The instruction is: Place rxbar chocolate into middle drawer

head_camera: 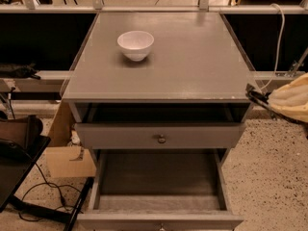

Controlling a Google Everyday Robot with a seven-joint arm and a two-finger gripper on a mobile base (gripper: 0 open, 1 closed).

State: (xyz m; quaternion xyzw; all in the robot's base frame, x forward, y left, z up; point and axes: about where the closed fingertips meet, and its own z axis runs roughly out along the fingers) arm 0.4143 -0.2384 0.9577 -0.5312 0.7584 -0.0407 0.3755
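The gripper (267, 100) hangs just past the desk's (192, 66) front right corner, its fingers pinching the black snack bar (254, 95). The middle drawer (159, 221) stands open. A white bowl (135, 44) sits back left.

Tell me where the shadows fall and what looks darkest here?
Camera view: the white bowl casts a soft shadow on the cabinet top; the gap above the top drawer is nearly black; the middle drawer has a dim floor; the gripper, at the right edge beside the cabinet, looks pale yellow.
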